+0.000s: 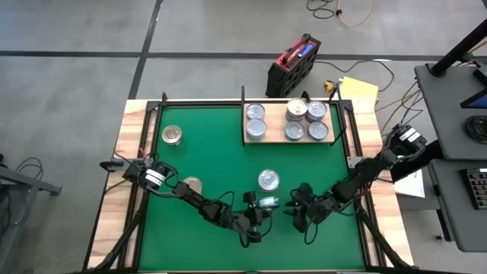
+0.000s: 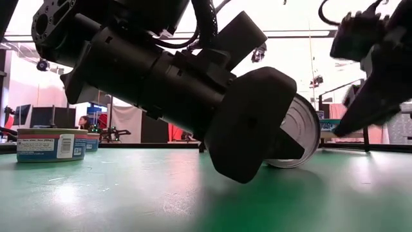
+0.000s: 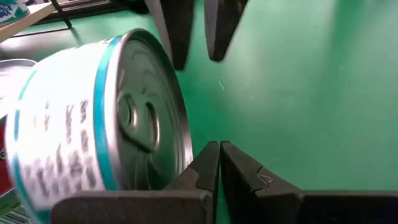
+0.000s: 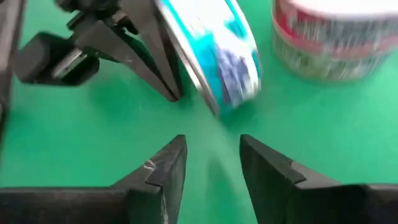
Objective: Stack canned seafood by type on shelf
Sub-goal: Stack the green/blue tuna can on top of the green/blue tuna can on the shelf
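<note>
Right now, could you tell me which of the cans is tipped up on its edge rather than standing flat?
It is the teal-sided can between the two grippers near the mat's middle, its silvery lid facing sideways; the others stand flat.

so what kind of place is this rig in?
Probably a lab or workshop: bare grey floor with loose cables, a red toolbox by the table, and desks with a keyboard alongside.

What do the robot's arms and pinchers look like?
Both arms are dark, almost black, made of chunky jointed pieces with black cables looping along them. The left arm has a pale band near its shoulder, and the right arm has a pale patch near its base. Each ends in a gripper: the left gripper and the right gripper both have two flat, black, wedge-shaped fingers narrowing to blunt tips.
</note>
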You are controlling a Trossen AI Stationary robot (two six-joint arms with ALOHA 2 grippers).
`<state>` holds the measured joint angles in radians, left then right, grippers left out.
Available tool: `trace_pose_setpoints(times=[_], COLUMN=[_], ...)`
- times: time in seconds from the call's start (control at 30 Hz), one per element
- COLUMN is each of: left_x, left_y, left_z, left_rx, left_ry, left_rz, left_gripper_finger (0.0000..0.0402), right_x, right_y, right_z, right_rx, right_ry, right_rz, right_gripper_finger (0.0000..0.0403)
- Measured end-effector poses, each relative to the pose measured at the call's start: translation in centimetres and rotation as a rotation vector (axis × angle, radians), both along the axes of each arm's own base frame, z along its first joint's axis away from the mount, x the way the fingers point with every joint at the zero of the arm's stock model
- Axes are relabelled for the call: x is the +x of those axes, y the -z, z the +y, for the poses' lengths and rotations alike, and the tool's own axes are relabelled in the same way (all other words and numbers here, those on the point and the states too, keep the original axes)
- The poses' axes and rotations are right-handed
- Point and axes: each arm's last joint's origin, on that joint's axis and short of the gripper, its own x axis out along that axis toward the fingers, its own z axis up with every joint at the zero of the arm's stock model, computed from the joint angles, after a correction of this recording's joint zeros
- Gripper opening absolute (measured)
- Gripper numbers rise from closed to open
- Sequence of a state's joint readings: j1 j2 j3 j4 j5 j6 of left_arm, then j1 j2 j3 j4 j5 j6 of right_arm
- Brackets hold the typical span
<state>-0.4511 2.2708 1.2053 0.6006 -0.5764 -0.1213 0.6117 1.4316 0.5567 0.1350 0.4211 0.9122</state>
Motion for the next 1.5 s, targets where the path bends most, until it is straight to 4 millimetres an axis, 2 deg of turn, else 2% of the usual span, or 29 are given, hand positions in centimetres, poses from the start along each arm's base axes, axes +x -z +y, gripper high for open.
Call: trace_pose_setpoints(times=[0.1, 0.23, 0.33, 0.43, 0.63, 0.93, 1.23, 1.37, 1.5], left_x=[0.0, -0.1, -0.2, -0.2, -0.2, -0.4, -0.4, -0.4, -0.5], left_y=[-0.1, 0.1, 0.1, 0.2, 0.2, 0.3, 0.4, 0.4, 0.4], left_z=[0.0, 0.0, 0.1, 0.1, 0.1, 0.2, 0.2, 0.3, 0.4], left_rx=[0.0, -0.007, -0.012, -0.013, -0.013, -0.006, -0.009, -0.009, -0.008], left_ry=[-0.001, -0.005, -0.008, -0.009, -0.01, -0.019, -0.019, -0.02, -0.022], left_rz=[-0.001, 0.002, 0.007, 0.009, 0.01, 0.016, 0.017, 0.017, 0.018], left_gripper_finger=[0.0, 0.0, 0.0, 0.0, 0.0, 0.0, 0.0, 0.0, 0.0], right_x=[0.3, 0.9, 1.7, 2.4, 3.7, 4.7, 4.7, 4.5, 4.6], right_y=[-1.5, -3.4, -4.7, -5.1, -4.3, -4.3, -5.1, -5.3, -4.8], right_z=[0.0, 0.2, 0.2, -0.2, -1.8, -1.8, -2.7, -2.3, -1.5], right_rx=[-0.162, -0.378, -0.455, -0.497, -0.456, -0.406, -0.236, -0.165, -0.169], right_ry=[-0.084, -0.163, -0.195, -0.216, -0.25, -0.33, -0.146, -0.11, -0.109], right_rz=[0.015, 0.028, 0.034, 0.038, 0.09, 0.039, 0.026, 0.014, 0.023], right_gripper_finger=[0.0146, 0.0177, 0.0211, 0.0245, 0.0285, 0.0265, 0.0278, 0.0288, 0.0294])
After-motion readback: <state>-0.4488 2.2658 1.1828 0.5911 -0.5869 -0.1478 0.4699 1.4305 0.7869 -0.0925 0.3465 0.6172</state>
